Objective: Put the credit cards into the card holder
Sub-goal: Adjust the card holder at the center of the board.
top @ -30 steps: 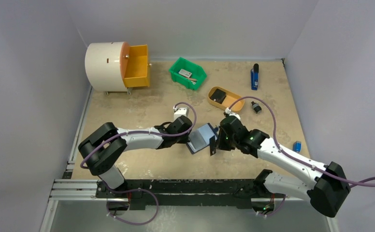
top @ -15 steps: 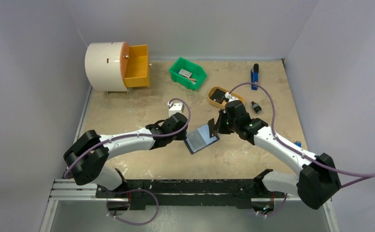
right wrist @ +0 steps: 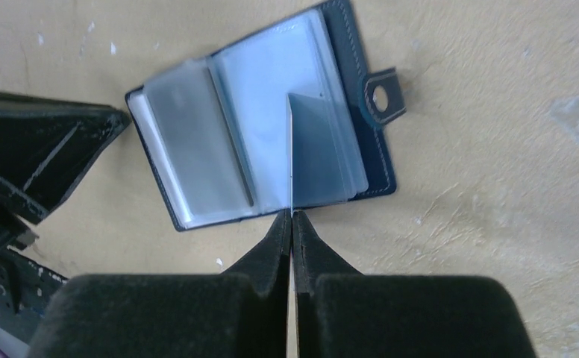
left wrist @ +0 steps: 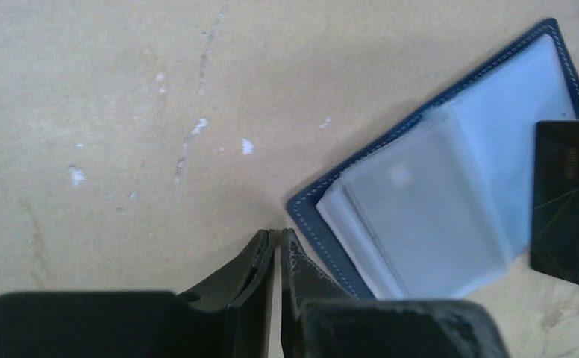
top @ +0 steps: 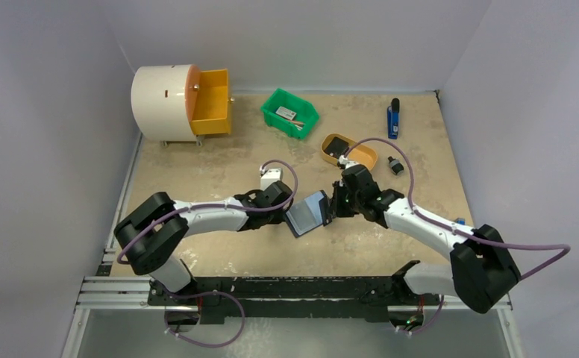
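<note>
Top external view: the open card holder [top: 310, 212] lies near the middle of the tabletop [top: 219, 164], slightly toward its near edge, between the two grippers. The right gripper [right wrist: 292, 218] is clenched on a dark credit card [left wrist: 570, 201], held on edge above the holder's tab-side leaf. The left gripper [left wrist: 275, 239] is all but closed on nothing, at the holder's opposite outer corner. Whether it presses there cannot be told.

Probable faults, largest body first:
- The holder looks light, so if it is not pinned a push from the card may skid it across the tabletop.
- The sleeves [right wrist: 197, 134] may buckle, so that the card rides over a pocket mouth rather than into it.
- The card is pinched at one edge only and may pivot between the pads.

Materials:
- Tabletop: matte, beige, mottled, with pale scuffs.
- Holder: navy, leather-like, rectangular, with light stitching along its border.
- Sleeves: clear, glossy, limp plastic, stacked like pages.
- Card: thin, flat, stiff.
- Snap tab [right wrist: 382, 95]: short, with a ringed fastener.
</note>
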